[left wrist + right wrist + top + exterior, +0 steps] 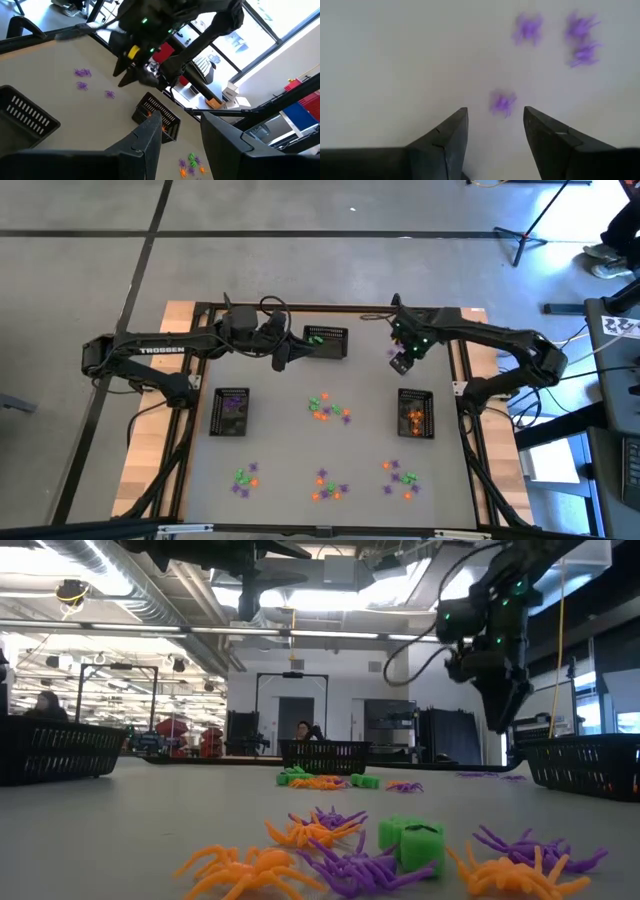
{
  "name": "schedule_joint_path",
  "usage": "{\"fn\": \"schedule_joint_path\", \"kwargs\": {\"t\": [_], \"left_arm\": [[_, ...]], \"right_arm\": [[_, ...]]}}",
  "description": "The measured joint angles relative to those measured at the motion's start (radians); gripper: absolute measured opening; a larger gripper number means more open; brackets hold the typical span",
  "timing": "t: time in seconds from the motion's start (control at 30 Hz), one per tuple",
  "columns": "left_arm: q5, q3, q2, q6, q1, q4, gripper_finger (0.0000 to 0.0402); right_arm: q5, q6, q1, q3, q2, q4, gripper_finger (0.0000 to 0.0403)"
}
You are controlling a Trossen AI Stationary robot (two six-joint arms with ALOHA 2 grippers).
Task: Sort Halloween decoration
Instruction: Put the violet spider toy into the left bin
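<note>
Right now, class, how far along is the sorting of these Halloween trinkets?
Partly done: the three baskets already hold some trinkets. In hand: the right tool, open and empty, hovers over a purple spider. Left: mixed piles across the table. The left tool waits by the far basket.

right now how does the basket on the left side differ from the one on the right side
The black mesh basket on the table's left holds purple trinkets, while the black mesh basket on the table's right holds orange ones. The left one lies below the left arm, the right one below the right arm. Both are rectangular, the same size.
</note>
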Motion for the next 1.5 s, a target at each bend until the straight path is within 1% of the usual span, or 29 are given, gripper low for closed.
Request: {"fn": "schedule_joint_path", "kwargs": {"t": [0.13,0.27,0.53,0.67,0.87,1.07,1.2,1.4,1.5], "left_arm": [[0.001,0.0,0.0,0.0,0.0,0.0,0.0127],[0.025,0.0,0.0,-0.002,0.0,-0.001,0.0127],[0.047,0.0,0.0,-0.007,0.0,-0.001,0.0127],[0.049,0.0,0.0,-0.007,0.0,-0.001,0.0127],[0.054,0.0,0.0,-0.007,0.0,-0.001,0.0127],[0.075,0.0,0.0,-0.007,0.0,-0.002,0.0127],[0.075,0.0,0.0,-0.007,0.0,-0.002,0.0127],[0.071,0.0,0.0,-0.005,0.0,-0.002,0.0127],[0.063,0.0,0.0,-0.004,0.0,-0.002,0.0127]], "right_arm": [[0.002,-0.003,-0.001,0.0,0.096,-0.002,0.0191],[0.021,-0.005,-0.001,0.0,0.173,-0.001,0.0191],[0.021,-0.009,-0.001,0.0,0.26,0.0,0.0189],[-0.006,-0.023,-0.001,0.0,0.294,0.001,0.0168],[-0.006,-0.038,-0.001,0.002,0.334,0.002,0.0112],[-0.012,-0.052,-0.002,0.002,0.334,-0.001,0.0047],[-0.039,-0.051,-0.001,-0.002,0.3,-0.008,0.0007],[-0.076,-0.019,-0.001,-0.002,0.19,-0.03,0.0012],[-0.138,0.0,-0.001,-0.002,0.129,-0.028,0.0004]]}}
